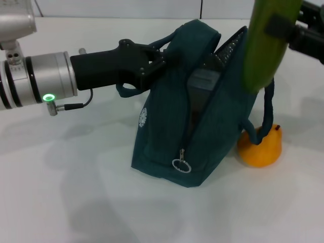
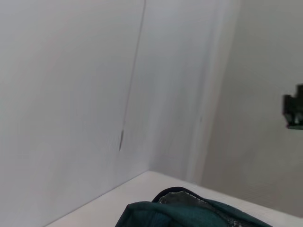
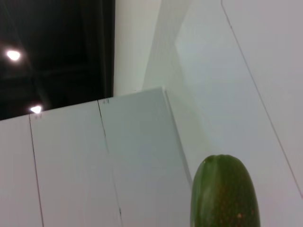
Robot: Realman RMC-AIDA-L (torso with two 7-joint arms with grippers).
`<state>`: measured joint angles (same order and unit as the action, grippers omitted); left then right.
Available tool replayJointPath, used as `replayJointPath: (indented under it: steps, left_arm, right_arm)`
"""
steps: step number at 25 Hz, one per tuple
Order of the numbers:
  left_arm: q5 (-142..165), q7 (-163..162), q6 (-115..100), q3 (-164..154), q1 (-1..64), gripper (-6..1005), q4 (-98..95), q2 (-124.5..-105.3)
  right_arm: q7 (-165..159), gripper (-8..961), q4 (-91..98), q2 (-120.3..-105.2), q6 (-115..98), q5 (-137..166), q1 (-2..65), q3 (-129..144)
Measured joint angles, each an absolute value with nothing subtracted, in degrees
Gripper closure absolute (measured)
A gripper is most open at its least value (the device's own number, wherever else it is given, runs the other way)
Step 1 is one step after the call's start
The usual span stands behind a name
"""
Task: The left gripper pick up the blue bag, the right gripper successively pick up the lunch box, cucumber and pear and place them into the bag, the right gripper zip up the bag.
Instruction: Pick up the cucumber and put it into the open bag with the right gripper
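On the counter: blue bag, upright, mouth open, lunch box inside.
Left gripper: closed on the bag's side.
Right gripper: clamped around the cucumber, upright above the bag's opening.
Pear: beside the bag.

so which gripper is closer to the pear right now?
Right. The right gripper holds the cucumber above the pear; the left gripper grips the blue bag's side fabric across the bag.

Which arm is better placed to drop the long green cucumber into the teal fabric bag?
Right. The right gripper already holds the long green cucumber above the open teal fabric bag; the left gripper is busy holding the bag's side.
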<state>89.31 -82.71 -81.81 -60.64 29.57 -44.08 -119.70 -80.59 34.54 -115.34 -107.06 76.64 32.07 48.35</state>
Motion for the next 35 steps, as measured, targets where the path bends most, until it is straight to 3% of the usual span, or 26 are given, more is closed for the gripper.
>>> replayJointPath:
  steps: [13,35]
  left_arm:
    - [88.0,-82.1,-82.4,-60.6,29.4,896,-44.1,-119.75]
    - [88.0,-82.0,-82.2,-60.6,30.1,891,-43.7,-119.7]
  right_arm:
    - [-69.1,232,27.5,-116.06,-99.8,74.8,36.2,56.8]
    - [-50.4,190,14.8,-116.18,-96.2,65.1,36.0,67.6]
